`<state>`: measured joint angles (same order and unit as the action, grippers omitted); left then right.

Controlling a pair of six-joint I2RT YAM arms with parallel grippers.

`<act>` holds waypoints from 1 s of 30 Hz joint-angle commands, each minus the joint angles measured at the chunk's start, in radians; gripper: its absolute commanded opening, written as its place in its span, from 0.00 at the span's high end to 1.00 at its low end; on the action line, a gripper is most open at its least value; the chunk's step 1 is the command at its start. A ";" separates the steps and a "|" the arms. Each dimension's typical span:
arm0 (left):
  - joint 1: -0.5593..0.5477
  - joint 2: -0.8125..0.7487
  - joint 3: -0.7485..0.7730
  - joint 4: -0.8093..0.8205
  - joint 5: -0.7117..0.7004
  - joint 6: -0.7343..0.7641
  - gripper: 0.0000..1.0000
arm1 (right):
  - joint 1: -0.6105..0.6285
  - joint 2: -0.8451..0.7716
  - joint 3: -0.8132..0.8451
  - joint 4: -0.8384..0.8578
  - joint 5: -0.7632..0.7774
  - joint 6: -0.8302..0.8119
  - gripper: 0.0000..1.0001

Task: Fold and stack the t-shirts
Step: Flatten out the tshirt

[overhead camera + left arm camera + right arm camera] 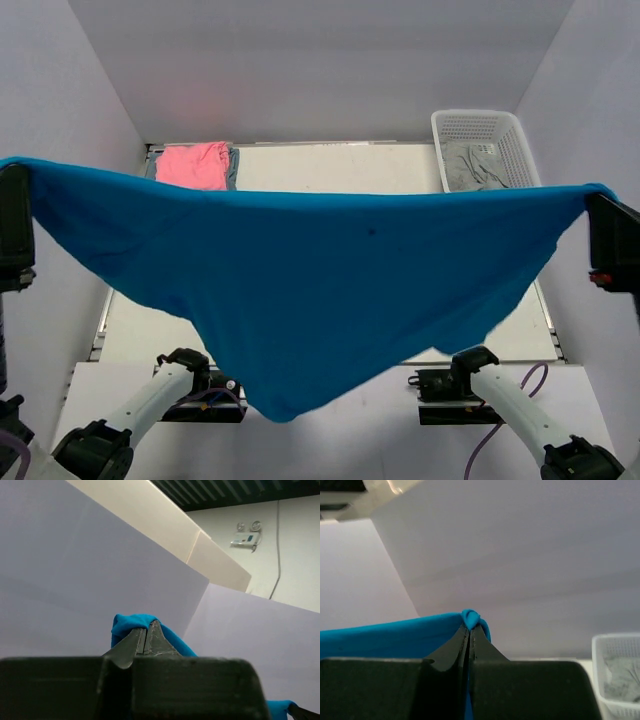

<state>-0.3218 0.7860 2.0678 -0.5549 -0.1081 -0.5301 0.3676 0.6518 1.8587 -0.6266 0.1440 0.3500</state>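
Observation:
The large bright blue t-shirt (300, 290) hangs spread wide in the air, high above the table. My left gripper (18, 200) is shut on its left corner; the cloth bunches at the fingertips in the left wrist view (131, 622). My right gripper (600, 205) is shut on its right corner, and the cloth (470, 616) bulges over the fingertips in the right wrist view. The shirt's lower part sags to a point near the arm bases. A folded pink t-shirt (192, 165) lies at the table's far left on a grey-blue one (233, 166).
A white plastic basket (520, 150) stands at the far right with grey cloth (475, 168) in it; it also shows in the right wrist view (617, 672). White walls enclose the table (340, 165) on three sides.

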 commanded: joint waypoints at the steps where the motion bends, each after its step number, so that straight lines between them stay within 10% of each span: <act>1: 0.007 0.071 -0.061 -0.001 -0.057 0.028 1.00 | 0.001 0.046 -0.084 0.007 0.061 -0.017 1.00; 8: -0.006 0.229 -0.415 0.101 -0.303 0.027 1.00 | 0.001 0.103 -0.509 0.159 0.373 0.084 1.00; 16: 0.010 0.609 -0.737 0.390 -0.352 0.105 1.00 | -0.029 0.526 -0.763 0.339 0.425 0.124 1.00; 19: 0.029 0.838 -0.669 0.364 -0.352 0.122 0.59 | -0.056 0.755 -0.730 0.346 0.362 0.122 0.97; 20: 0.029 0.902 -0.622 0.321 -0.364 0.122 0.35 | -0.073 0.793 -0.695 0.341 0.332 0.107 0.89; 22: 0.038 1.083 -0.452 0.169 -0.351 0.122 0.17 | -0.085 0.923 -0.615 0.270 0.327 0.098 0.68; 28: 0.038 1.190 -0.287 0.026 -0.332 0.108 0.09 | -0.081 0.948 -0.562 0.243 0.281 0.063 0.11; 30: 0.038 1.107 -0.378 0.064 -0.300 0.108 0.00 | -0.081 0.898 -0.607 0.263 0.241 0.064 0.10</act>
<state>-0.2867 2.0472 1.7287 -0.4706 -0.4252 -0.4217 0.2863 1.6352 1.2602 -0.4072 0.4328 0.4259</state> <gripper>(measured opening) 0.960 0.898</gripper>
